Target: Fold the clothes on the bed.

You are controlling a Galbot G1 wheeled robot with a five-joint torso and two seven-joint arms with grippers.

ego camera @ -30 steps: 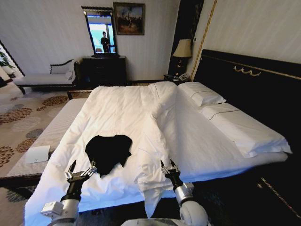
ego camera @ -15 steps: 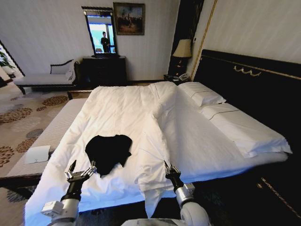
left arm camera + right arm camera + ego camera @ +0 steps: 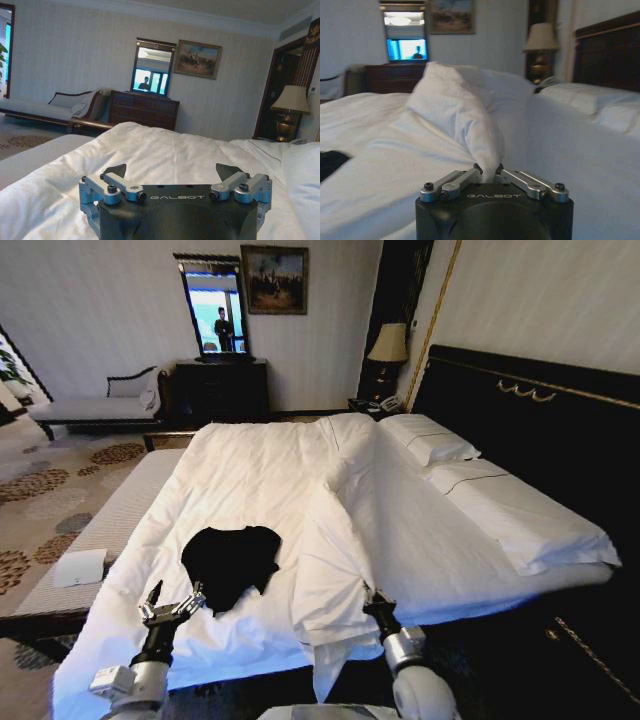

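T-shirt [image 3: 231, 562] lies at one o'clock from your spread-open left gripper [image 3: 172, 604]; your right wrist view shows the right gripper [image 3: 488, 171] pinching the duvet [image 3: 455, 115].

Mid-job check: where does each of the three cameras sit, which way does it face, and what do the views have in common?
Head view: high on the robot, looking down over the bed and the black T-shirt; left gripper open, right gripper at the bed's near edge.
Left wrist view: low behind the open left gripper, facing across the duvet.
Right wrist view: behind the right gripper, shut on a duvet fold.
Shared: the mirror and the lamp.
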